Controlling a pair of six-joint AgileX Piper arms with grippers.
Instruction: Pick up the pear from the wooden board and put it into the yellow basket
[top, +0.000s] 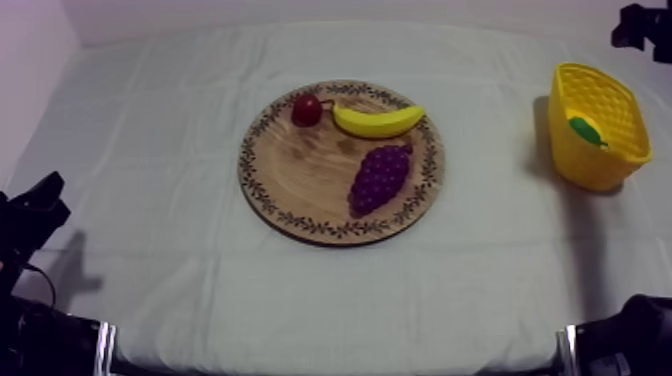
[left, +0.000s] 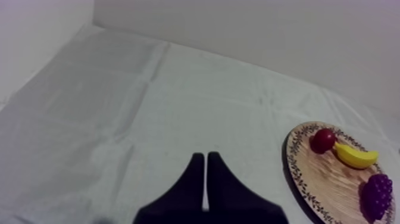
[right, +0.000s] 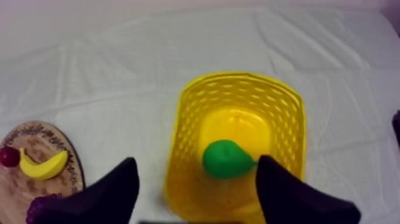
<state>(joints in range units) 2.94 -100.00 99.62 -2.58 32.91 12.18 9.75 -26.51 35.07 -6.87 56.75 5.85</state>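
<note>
Placement was judged complete: the green toy pear (right: 226, 159) was seen lying on its side on the floor of the yellow lattice-walled plastic basket (right: 238, 77), well inside the rim and clear of the round wooden board with the patterned rim (top: 310, 165). In the view from above, the pear (top: 585, 128) was partly screened by the basket's wall (top: 590, 165), which suggested it was seated low enough not to roll out.

The right jaws were held spread above the basket, one finger at each side of it, with nothing gripped between them and no contact with the pear. That wide stance was read as fitting a drop into the basket, leaving a straight lift open as the only move the arm would need.

The basket was set at the right side of the worktop (top: 150, 200), well apart from the board, so the job was taken to fall within the right arm's reach. On the board were left a yellow toy banana (top: 378, 121), a small red fruit (top: 306, 110) touching the banana's end, and a purple bunch of toy grapes (top: 380, 178) just below them; none was disturbed.

The left jaws were pressed together into a narrow wedge over bare cloth beside the board, apparently parked there to keep out of the working path.
</note>
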